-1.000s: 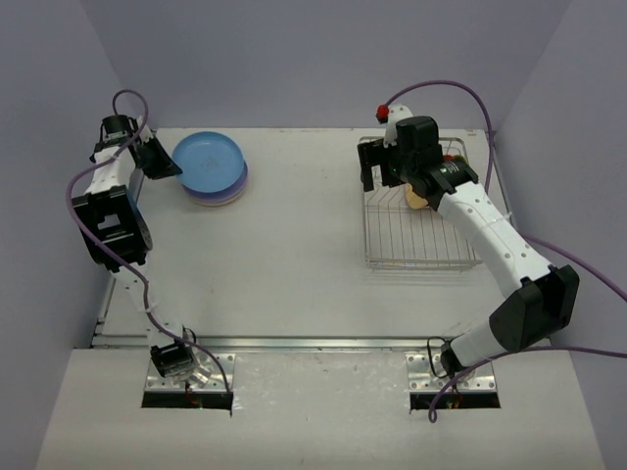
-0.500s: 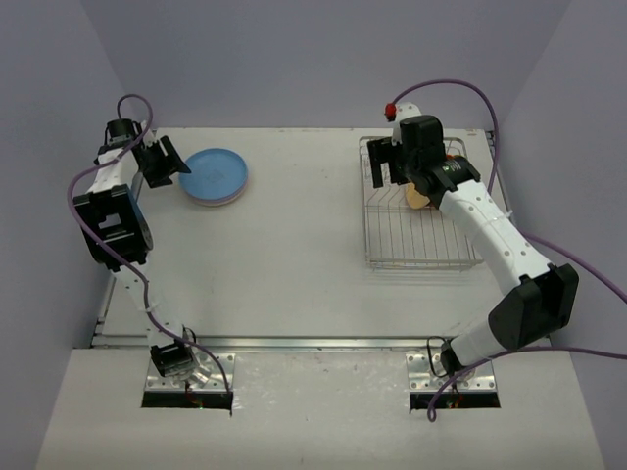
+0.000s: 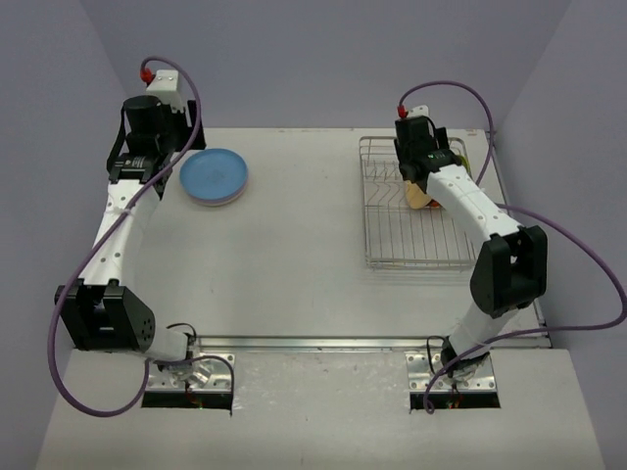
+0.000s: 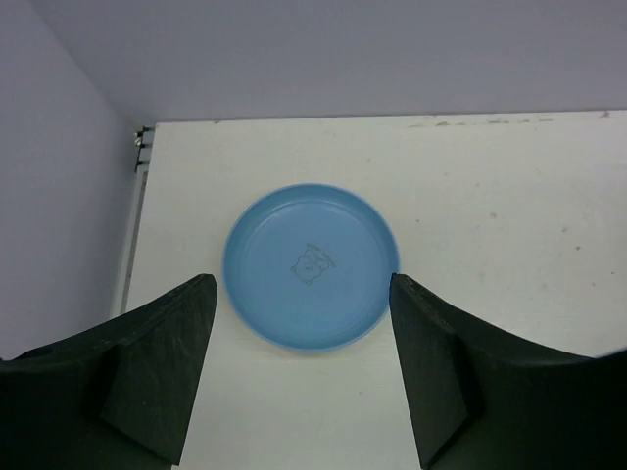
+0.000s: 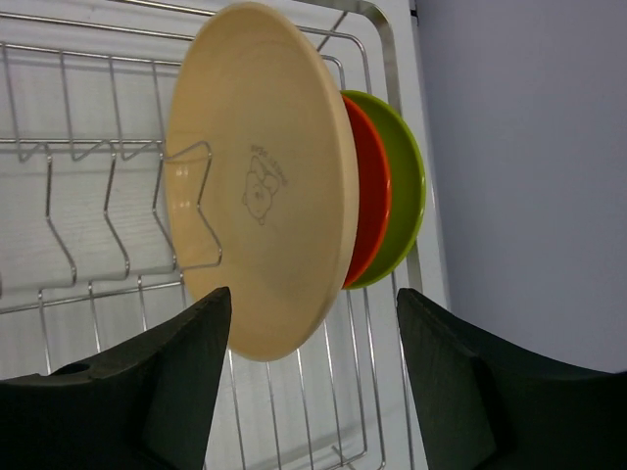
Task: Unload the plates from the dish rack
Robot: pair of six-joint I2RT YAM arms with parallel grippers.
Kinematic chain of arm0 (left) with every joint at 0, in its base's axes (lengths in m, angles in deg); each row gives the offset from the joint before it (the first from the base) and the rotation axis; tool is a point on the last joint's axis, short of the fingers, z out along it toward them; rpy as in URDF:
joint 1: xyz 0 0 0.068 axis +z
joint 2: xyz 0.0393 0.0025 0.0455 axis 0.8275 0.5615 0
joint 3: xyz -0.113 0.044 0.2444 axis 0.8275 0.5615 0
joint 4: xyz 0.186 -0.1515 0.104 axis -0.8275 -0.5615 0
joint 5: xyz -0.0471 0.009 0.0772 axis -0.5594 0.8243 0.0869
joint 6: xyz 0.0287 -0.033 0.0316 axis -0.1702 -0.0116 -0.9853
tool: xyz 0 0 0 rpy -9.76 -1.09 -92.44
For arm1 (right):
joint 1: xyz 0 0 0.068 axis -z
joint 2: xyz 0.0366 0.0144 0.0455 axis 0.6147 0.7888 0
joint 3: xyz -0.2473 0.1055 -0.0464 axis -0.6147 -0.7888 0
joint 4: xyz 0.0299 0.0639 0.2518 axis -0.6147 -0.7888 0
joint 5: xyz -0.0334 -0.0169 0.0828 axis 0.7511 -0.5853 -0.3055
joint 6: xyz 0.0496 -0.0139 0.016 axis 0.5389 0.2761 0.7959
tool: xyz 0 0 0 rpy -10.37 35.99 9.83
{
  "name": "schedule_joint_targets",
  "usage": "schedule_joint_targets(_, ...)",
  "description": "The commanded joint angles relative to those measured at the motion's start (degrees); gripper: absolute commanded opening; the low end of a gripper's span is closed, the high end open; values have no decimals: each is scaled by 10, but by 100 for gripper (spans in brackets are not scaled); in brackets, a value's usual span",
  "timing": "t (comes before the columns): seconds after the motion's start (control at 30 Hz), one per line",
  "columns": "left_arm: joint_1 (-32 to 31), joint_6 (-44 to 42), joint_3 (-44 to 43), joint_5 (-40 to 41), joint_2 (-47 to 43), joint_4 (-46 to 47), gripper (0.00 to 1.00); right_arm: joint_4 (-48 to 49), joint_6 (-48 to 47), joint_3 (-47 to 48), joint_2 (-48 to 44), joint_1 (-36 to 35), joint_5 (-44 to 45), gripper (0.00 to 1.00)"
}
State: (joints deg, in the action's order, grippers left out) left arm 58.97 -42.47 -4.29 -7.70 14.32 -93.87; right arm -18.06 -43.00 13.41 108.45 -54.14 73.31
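Note:
A blue plate lies flat on the table at the back left, on top of a lavender plate whose rim just shows. My left gripper hangs above and short of it, open, with nothing between its fingers. In the dish rack three plates stand on edge: a tan plate in front, an orange plate behind it and a lime green plate last. My right gripper is open. Its fingers stand either side of the tan plate's lower edge without touching it.
The dish rack sits at the table's back right, close to the right wall. Its near half holds only bare wires. The plate stack is near the table's left edge and the left wall.
My left gripper opened and let go of the blue plate, then drew back and up. My right arm swung over the standing plates, and its jaws narrowed.

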Motion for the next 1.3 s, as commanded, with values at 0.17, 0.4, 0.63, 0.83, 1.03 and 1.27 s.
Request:
schedule_joint_targets(0.17,5,-24,97,44,-33,21,69,51,-10,53,55,39,49,56)
schedule_joint_targets(0.4,5,-15,84,38,-24,18,70,87,-45,52,79,42,58,18)
schedule_joint_targets(0.63,5,-4,63,31,-21,4,78,178,-108,24,53,40,86,0)
schedule_joint_targets(0.83,4,0,63,26,-17,4,81,256,-193,25,26,34,111,0)
schedule_joint_targets(1.03,5,8,58,9,-20,5,83,346,-278,38,2,15,131,0)
schedule_joint_targets(1.27,5,12,46,-33,-24,6,84,311,-267,68,-37,1,107,0)
